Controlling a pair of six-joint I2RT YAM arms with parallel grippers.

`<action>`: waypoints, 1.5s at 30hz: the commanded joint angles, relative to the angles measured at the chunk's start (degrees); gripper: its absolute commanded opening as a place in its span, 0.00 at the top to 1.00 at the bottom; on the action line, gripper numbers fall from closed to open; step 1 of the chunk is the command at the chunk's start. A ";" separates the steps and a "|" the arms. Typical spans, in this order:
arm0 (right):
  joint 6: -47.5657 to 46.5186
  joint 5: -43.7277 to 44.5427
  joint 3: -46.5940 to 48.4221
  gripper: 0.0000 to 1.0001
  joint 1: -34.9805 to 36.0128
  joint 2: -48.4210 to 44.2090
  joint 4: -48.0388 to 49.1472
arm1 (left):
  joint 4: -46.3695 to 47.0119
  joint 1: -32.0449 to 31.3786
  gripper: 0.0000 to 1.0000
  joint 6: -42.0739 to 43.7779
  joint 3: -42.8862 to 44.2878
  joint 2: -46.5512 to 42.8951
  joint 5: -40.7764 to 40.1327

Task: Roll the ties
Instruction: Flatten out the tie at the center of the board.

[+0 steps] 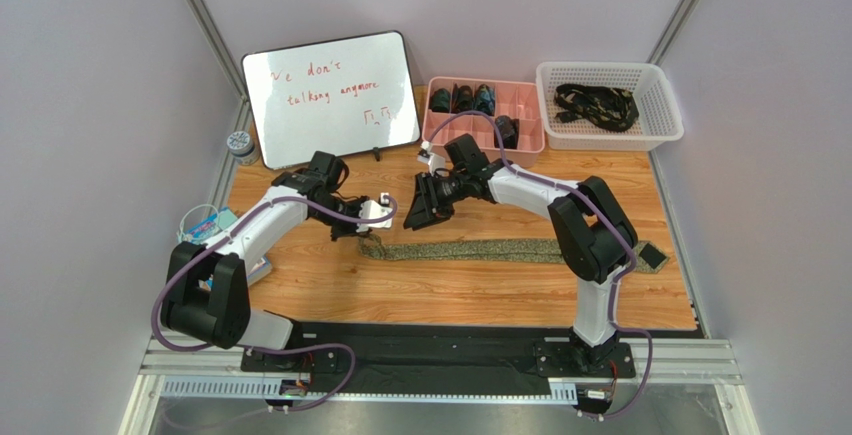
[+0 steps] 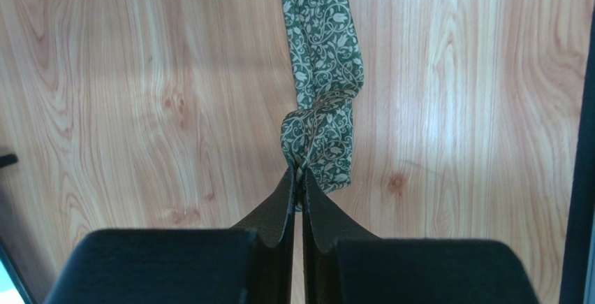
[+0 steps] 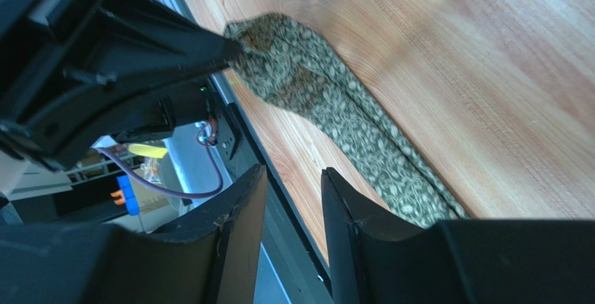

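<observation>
**Left gripper clamped on tie end; right gripper standing apart**

Landmark for all places: the pink compartment tray [image 1: 480, 145] at the back of the bench [image 1: 450, 295].

- The olive-green tie [image 1: 480, 250] is lying flat on the bench in front of the tray. It is running as a long strip from a point in front of and left of the tray to well out past its right end. The tie's black end [image 1: 652, 255] is sitting at that far right, partly behind the right arm.
- Up close the fabric is showing a pale leaf-and-vine pattern on green.
- The left gripper [image 2: 300, 178] is reaching in from the left of the tray, its jaws pressed together on the tie's left end. The fabric there is bunching into a small fold right at the fingertips.
- The right gripper [image 3: 293, 178] is hanging just in front of the tray, above the tie and close beside the left gripper. Its jaws are standing apart with nothing between them, and they are not touching the fabric.
- Rolled ties [image 1: 462, 98] are sitting in the tray's back-left compartments.
- Black patterned ties [image 1: 598, 105] are lying heaped in a white basket [image 1: 612, 137] just to the right of the tray.
- A whiteboard [image 1: 330, 95] with red handwriting is leaning just to the left of the tray.
</observation>
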 commanded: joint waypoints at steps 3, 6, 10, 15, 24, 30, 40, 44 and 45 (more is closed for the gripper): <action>3.02 -4.04 -1.95 0.58 -0.88 -0.39 2.18 | 4.33 -4.58 0.93 -7.11 1.92 -0.29 0.55; -3.03 -1.76 -1.16 0.61 -0.97 -0.57 -4.83 | 4.68 -4.49 0.74 -10.61 1.22 -1.34 -2.68; -7.79 1.92 -1.06 0.66 -0.88 -2.41 -8.65 | -0.83 0.33 0.52 -18.61 3.75 -1.87 -0.51; -8.67 3.16 -1.51 0.69 0.79 -2.24 -9.08 | -3.40 5.87 0.43 -36.53 6.66 -3.45 2.83; -9.28 10.79 -1.60 0.70 3.25 3.72 -5.57 | 5.03 10.09 0.37 -72.92 4.91 -5.56 -0.68; -12.01 17.57 -0.81 0.70 2.73 6.64 -4.96 | 7.40 11.33 0.31 -87.59 -0.17 -5.12 0.82; -13.68 16.44 0.07 0.71 1.93 4.53 -4.34 | 19.00 11.33 0.32 -97.73 -11.09 -4.95 -3.06; -12.20 14.07 -0.80 0.69 2.11 1.64 -3.90 | 22.61 11.33 0.31 -98.52 -10.04 -2.76 -1.39; -11.58 13.19 -0.72 0.69 2.02 0.67 -3.64 | 23.83 11.33 0.30 -98.52 -10.03 -2.31 -0.86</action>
